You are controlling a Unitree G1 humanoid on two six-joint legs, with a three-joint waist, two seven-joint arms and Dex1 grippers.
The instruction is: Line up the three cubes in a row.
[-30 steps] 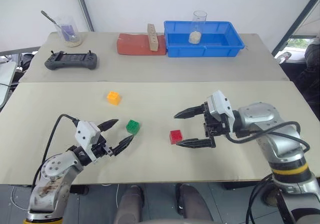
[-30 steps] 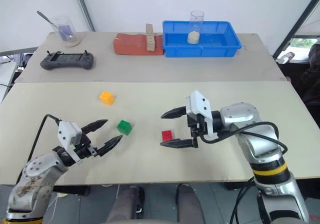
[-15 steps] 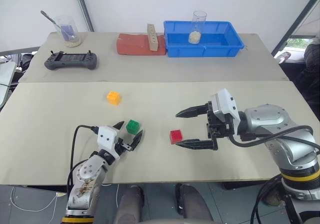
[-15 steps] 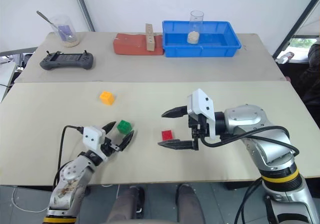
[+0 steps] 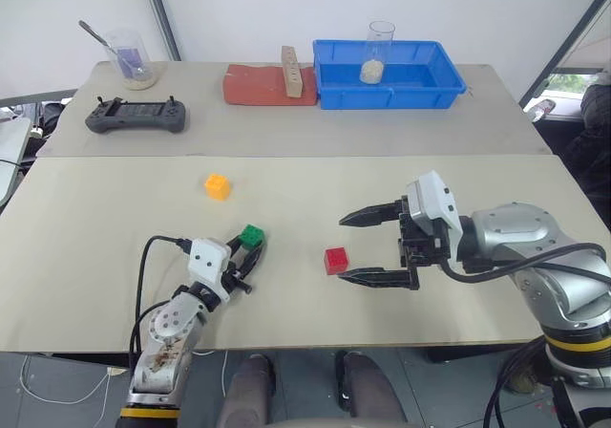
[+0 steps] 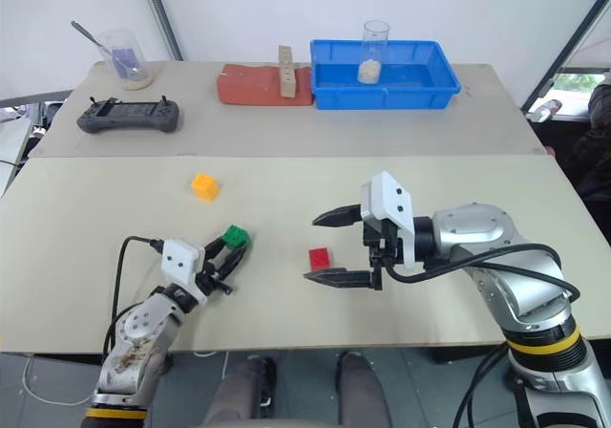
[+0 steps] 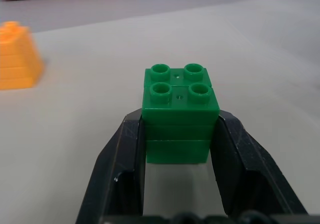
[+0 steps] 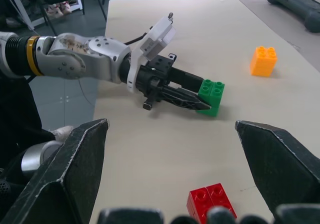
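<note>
A green cube (image 5: 252,236) rests on the table near its front, and my left gripper (image 7: 179,134) is shut on it, one black finger against each side. The same green cube (image 8: 212,97) appears in the right wrist view with the fingers clamped around it. A red cube (image 5: 335,260) lies to its right, below the spread fingers of my right gripper (image 5: 368,247), which is open and touches nothing. An orange-yellow cube (image 5: 218,186) sits farther back on the left, apart from both grippers.
At the back stand a blue tray (image 5: 389,89) holding a glass, a red slab (image 5: 258,88) with a tall wooden block (image 5: 290,72), a black controller (image 5: 136,116) and a beaker with a spoon (image 5: 129,58). A seam splits the tabletop.
My left gripper moved in to the green cube and closed on it. The right gripper stayed open above the red cube without moving.
</note>
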